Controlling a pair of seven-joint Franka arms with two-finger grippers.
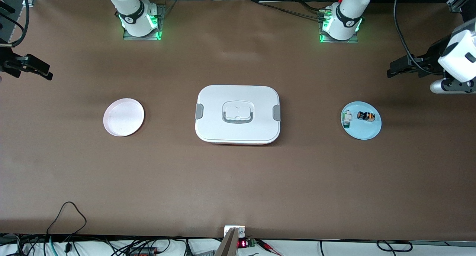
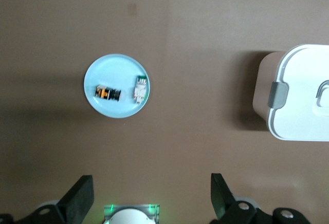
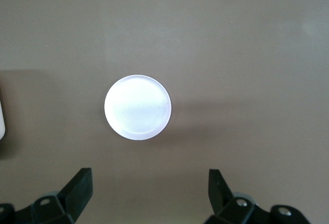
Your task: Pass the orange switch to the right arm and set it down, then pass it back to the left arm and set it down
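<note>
Orange switch point(image 1: 366, 116) on blue plate point(image 1: 368, 131) mid-right of frame, box point(image 1: 238, 114) center, left hand point(image 1: 399, 68) & right hand point(image 1: 35, 67) at frame edges, both spread wide, empty

Both arms raised and waiting, grippers spread wide

The left gripper point(image 2: 149, 198) hangs high over the left arm's end of the bench, its two black fingers point(image 2: 79, 196) well apart with nothing between them. The right gripper point(image 3: 149, 193) hangs high over the right arm's end, fingers point(image 3: 79, 190) equally wide and bare. Both wrists point straight down.
</note>
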